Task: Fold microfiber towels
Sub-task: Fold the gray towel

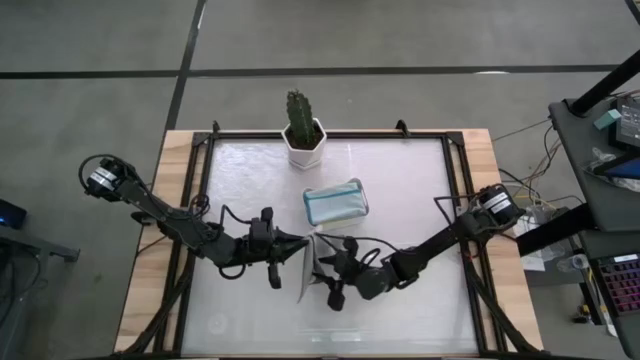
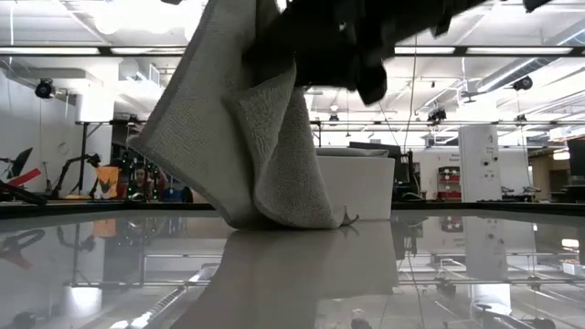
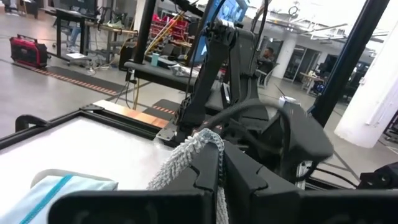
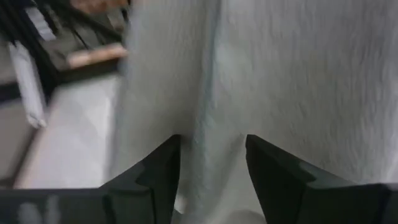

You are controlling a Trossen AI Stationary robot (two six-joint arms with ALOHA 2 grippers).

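A grey microfiber towel (image 1: 308, 266) hangs between my two grippers at the table's middle front, and its lower end (image 2: 283, 217) rests on the table. My left gripper (image 1: 297, 243) is shut on the towel's top. My right gripper (image 4: 211, 155) is open, with a hanging fold of the towel (image 4: 214, 124) between its two fingers. A folded pale teal towel (image 1: 335, 202) lies in a white box behind them. My left gripper pinches the grey towel's upper edge (image 3: 198, 144) between its two shut fingers. The fingers lie level and come from the table's left. The cloth bunches above the fingers and hangs slack below them, down to the table. My right gripper's fingers (image 4: 160, 168) flank the fold; I cannot tell whether they touch it.
A cactus in a white pot (image 1: 303, 135) stands at the table's far middle edge. A black frame (image 1: 330, 133) runs round the glossy table top. Bare table lies to the front left and the right of the grippers.
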